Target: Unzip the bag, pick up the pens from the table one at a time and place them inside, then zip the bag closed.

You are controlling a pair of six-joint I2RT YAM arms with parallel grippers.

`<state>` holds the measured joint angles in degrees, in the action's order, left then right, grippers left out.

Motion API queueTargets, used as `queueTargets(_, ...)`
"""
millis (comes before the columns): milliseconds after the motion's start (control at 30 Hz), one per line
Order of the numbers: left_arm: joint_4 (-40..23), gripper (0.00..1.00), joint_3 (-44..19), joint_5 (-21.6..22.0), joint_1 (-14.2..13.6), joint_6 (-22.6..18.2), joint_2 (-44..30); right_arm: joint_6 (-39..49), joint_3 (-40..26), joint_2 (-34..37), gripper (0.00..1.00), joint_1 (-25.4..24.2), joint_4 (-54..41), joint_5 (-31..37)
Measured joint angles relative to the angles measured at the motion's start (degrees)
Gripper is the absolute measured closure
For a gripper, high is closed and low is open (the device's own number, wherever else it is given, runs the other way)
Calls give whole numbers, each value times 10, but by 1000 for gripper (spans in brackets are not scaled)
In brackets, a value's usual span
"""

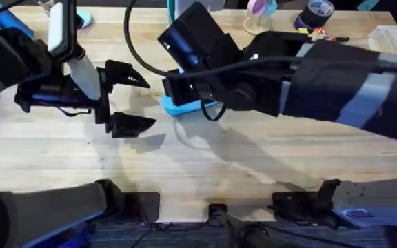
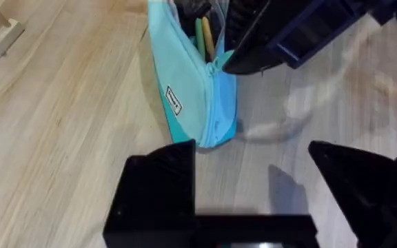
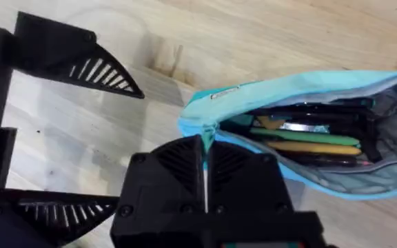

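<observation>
1. While the bag is lying on the bench as the landmark for everything else, the left gripper is hanging just beside the bag's left end, its jaws spread wide and holding nothing.
2. Seen from the left wrist, the bag is standing on its long edge just beyond the open fingers, with its zip end nearest them and a small white label on its side.
3. Over the bag, the right gripper is sitting with its jaws pressed together at the zip end, a thin pale sliver showing between them; it looks to be pinching the zipper pull, though the pull itself is too small to make out.
4. Inside the bag, the mouth is gaping wide and the pens are lying along its length, green and yellow among darker ones, so the filling looks done and the zipping appears to be the step in hand.
5. Handling, as a judgement: the pouch is soft, light and likely to slide or crumple when the zip is tugged, so the free jaws would do best pinching the fabric at the end the zip starts from, holding it taut.
</observation>
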<state>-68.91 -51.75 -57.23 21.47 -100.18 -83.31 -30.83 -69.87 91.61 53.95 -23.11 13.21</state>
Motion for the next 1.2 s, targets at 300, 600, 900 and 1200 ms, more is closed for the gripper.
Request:
queueTargets(300,38,8,0,-3,0,-2,-3,0,0,0,971,0,12,0)
queueTargets(600,55,8,0,-58,-8,-2,-93,0,0,0,971,0,38,1)
queueTargets(900,114,8,0,-168,-44,-2,-176,0,0,0,971,0,38,1)
queueTargets(1200,190,8,0,-180,-88,28,-180,0,0,0,971,0,38,1)
